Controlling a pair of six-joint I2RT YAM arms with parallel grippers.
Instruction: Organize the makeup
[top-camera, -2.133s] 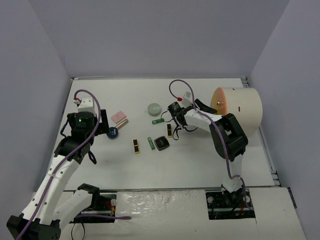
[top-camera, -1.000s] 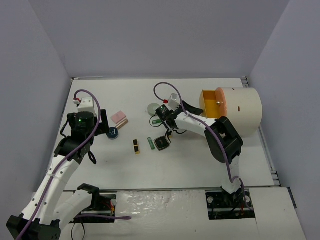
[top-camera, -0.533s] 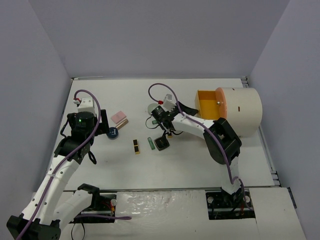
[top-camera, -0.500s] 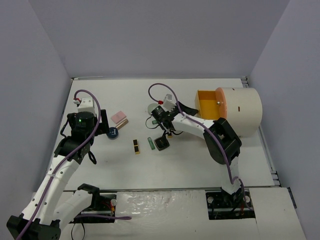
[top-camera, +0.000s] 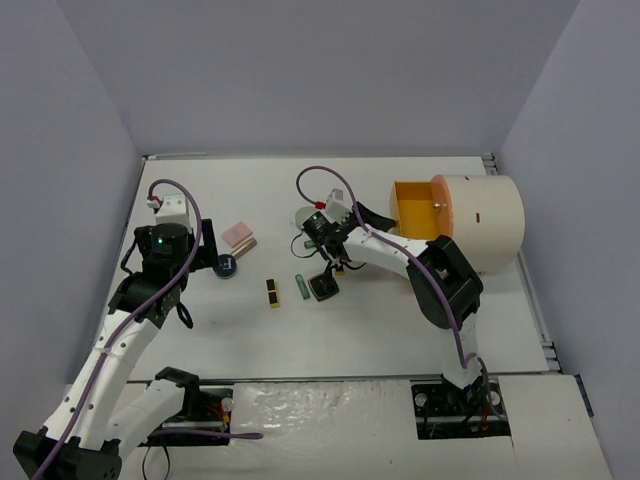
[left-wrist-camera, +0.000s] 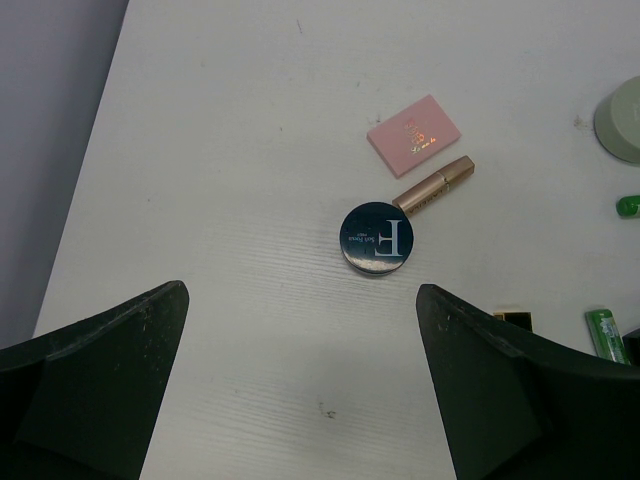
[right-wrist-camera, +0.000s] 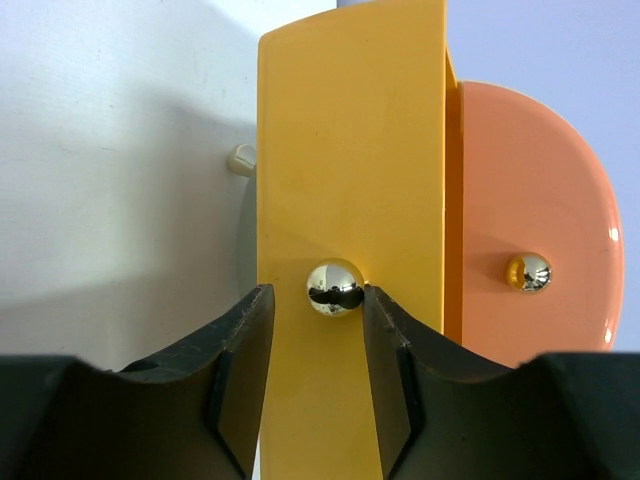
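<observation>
Bright even light, soft shadows, sharp pics, knob (right-wrist-camera: 335, 287) glare.

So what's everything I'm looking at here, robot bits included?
pink palette: one, pink, left side
rose tube: one, rose-gold, beside the palette
blue compact: one, dark blue, next to the rose tube
pale green compact: one, pale green, middle rear
green tubes: two, green, one mid-table, one farther back
lipsticks: two, black and gold, one in the middle, one mostly hidden under the right arm
black compact: one, black, right of the nearer green tube
drum: one, cream, right side
drawer: one, orange, standing open from the drum
left pincer: one, black, open above the blue compact
right pincer: one, black, fingers either side of the drawer's gold knob
</observation>
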